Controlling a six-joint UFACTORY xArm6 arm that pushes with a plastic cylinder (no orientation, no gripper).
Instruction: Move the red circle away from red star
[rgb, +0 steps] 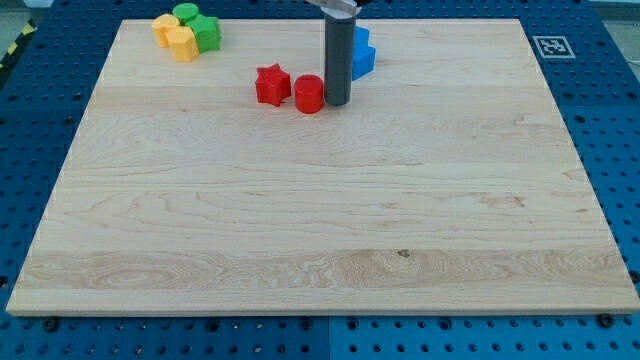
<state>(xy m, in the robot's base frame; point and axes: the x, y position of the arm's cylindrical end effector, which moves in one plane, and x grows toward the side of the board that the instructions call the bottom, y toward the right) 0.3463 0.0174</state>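
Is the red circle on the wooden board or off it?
On it. The red circle sits flat on the wooden board, beside the red star, with my tip at its right.

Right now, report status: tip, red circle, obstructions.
My tip down at red circle's right side, close against it. Red star just left of circle, nearly touching. Blue block behind rod.
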